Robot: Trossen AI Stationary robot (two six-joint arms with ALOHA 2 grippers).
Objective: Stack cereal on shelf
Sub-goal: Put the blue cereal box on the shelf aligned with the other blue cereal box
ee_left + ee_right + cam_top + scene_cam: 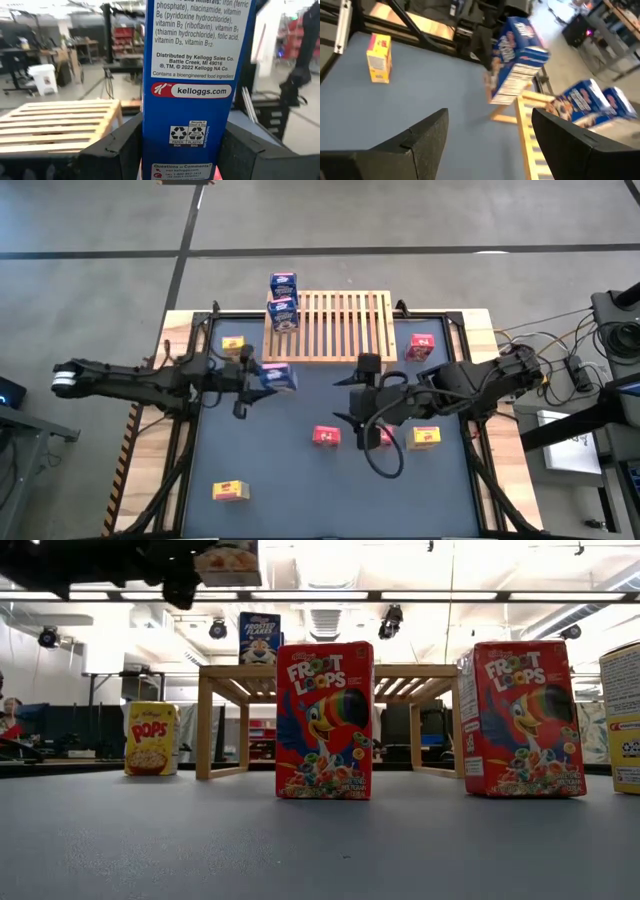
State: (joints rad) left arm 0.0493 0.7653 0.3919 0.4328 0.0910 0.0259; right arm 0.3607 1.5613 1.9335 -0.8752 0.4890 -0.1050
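My left gripper (268,378) is shut on a blue cereal box (279,377), held in the air just in front of the shelf's left end. The shelf (340,326), a slatted wooden rack, stands at the table's far side. Two more blue boxes (283,298) are at its far left corner, one behind the other. My right gripper (362,426) hangs open over the table's middle, above a red box (326,436), with nothing between its fingers (420,140). The held box also shows in the right wrist view (517,55). My left gripper pinches the blue box between its two fingers (117,150), one on each broad face. The narrow printed side panel (192,90) faces the wrist camera. The fingers come level from the table's left. The box stands upright and is lifted clear of the table.
Red boxes stand at the middle (323,720), under my right arm (381,437) and right of the shelf (421,346). Yellow boxes stand left of the shelf (232,345), at the right (425,437) and near the front left (230,492).
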